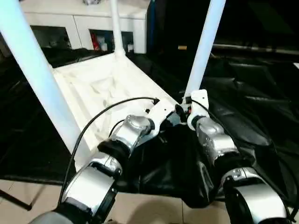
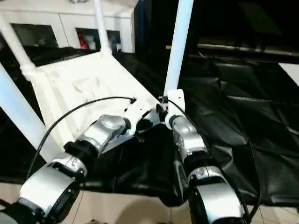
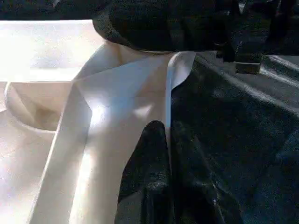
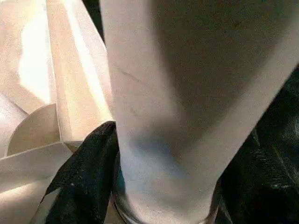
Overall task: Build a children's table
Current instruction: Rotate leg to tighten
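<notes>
Looking down from the head camera, the left and right eye views showed the white plastic rectangular tabletop [image 1: 110,91] lying upside down on a crumpled black plastic sheet [image 1: 247,88], its ribbed underside facing up. White tubular legs stood in its corner sockets: the near-right leg [image 1: 204,46] rose just beyond the grippers, the far leg [image 1: 115,25] rose at the back corner, and the near-left leg [image 1: 32,70] crossed the foreground. Both silver forearms converged on the near-right corner. The left gripper [image 1: 174,115] sat at the tabletop's edge, and the right gripper [image 1: 189,105] sat at the base of the near-right leg. Open black sheet lay to the right of the table; a white cabinet [image 1: 88,23] stood behind it.

The left wrist view showed two black fingers [image 3: 149,177] pressed together, pinching the thin smooth rim of the tabletop, with the sheet beside it.

The right wrist view showed the smooth round leg close up, with a black finger [image 4: 84,182] on one side of its base and a dark finger at the other, clasping it above the corner socket.
</notes>
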